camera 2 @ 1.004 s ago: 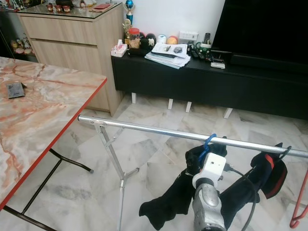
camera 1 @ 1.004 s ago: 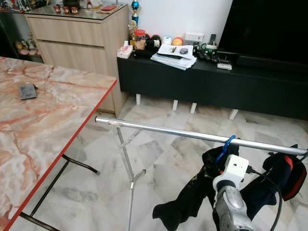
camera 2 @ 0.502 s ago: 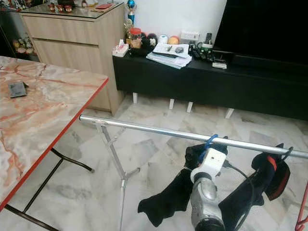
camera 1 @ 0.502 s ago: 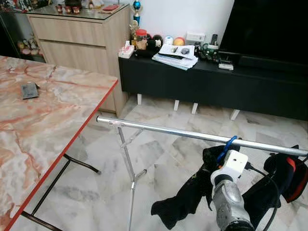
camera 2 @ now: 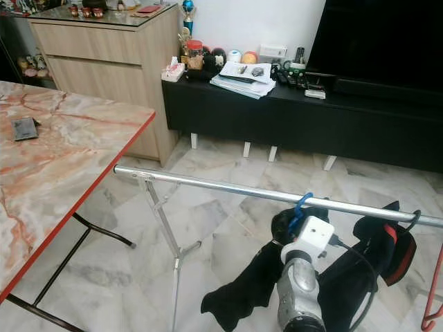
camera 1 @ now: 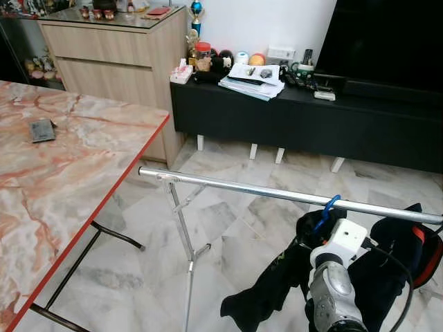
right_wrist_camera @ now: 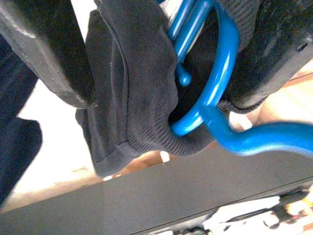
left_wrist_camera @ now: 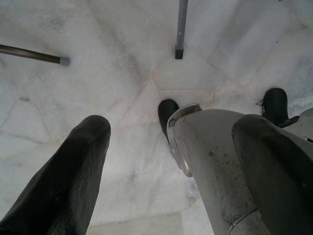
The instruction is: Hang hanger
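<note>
Marble floor [camera 1: 228,235] spreads before me in the left eye view, where a blue hanger [camera 1: 324,211] hooks over a silver rail [camera 1: 263,193], carrying a dark garment [camera 1: 273,290]. My right arm [camera 1: 333,290] reaches up beneath it. From the left wrist, my left gripper [left_wrist_camera: 171,161] hangs over floor tiles, fingers apart. From the right wrist, my right gripper [right_wrist_camera: 161,63] has its fingers spread either side of the hanger's hook and collar.
</note>
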Controlling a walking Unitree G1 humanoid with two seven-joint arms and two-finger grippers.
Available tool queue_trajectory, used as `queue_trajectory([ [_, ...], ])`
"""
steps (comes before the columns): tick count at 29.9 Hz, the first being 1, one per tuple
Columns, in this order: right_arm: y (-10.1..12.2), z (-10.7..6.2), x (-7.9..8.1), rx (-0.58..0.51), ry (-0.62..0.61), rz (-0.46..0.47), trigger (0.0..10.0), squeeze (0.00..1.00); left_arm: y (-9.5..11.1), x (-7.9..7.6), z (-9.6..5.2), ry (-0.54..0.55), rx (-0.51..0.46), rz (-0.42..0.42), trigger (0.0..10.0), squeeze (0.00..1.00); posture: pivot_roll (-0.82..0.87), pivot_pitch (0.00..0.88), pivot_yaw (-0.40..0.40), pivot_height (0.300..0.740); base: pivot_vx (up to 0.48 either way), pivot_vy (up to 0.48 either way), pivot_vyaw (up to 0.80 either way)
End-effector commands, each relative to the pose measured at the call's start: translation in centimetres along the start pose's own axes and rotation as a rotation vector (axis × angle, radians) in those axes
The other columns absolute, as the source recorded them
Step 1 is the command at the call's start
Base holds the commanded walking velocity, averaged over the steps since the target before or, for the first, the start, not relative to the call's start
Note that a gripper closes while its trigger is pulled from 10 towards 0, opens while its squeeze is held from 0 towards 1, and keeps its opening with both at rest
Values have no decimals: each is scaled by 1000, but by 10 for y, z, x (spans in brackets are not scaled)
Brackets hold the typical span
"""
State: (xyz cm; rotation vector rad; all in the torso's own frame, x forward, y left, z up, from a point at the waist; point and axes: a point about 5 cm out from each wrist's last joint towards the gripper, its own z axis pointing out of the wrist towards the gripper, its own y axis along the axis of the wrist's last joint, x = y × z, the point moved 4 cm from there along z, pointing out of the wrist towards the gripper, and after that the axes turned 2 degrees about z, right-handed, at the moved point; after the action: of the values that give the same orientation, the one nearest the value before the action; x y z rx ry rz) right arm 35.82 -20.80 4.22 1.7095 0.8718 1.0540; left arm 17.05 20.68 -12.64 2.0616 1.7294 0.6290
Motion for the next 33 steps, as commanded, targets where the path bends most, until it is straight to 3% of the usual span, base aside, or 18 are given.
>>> queue_trajectory([
  [1, 4, 2, -11, -16, -58, -8, 10000, 0, -16, -7, -2, -24, 56, -2, 10000, 0, 76, 54, -35, 740, 0, 0, 0],
  [7, -4, 0, -20, 13, -107, -19, 10000, 0, -16, -7, -2, -26, 58, 1, 10000, 0, 75, 54, -33, 740, 0, 0, 0],
  [15, -19, -3, -21, 85, -116, -45, 10000, 0, -15, -7, -2, -29, 57, 7, 10000, 0, 77, 54, -33, 740, 0, 0, 0],
  [20, -13, -3, -21, 50, -125, -36, 10000, 0, -16, -7, -2, -31, 58, 12, 10000, 0, 78, 55, -33, 740, 0, 0, 0],
  [29, 20, 1, -14, -123, -86, -22, 10000, 0, -16, -7, -2, -29, 60, 17, 10000, 0, 77, 56, -32, 740, 0, 0, 0],
  [33, 18, 2, -13, -111, -84, -34, 10000, 0, -16, -7, -2, -31, 62, 22, 10000, 0, 76, 55, -33, 740, 0, 0, 0],
])
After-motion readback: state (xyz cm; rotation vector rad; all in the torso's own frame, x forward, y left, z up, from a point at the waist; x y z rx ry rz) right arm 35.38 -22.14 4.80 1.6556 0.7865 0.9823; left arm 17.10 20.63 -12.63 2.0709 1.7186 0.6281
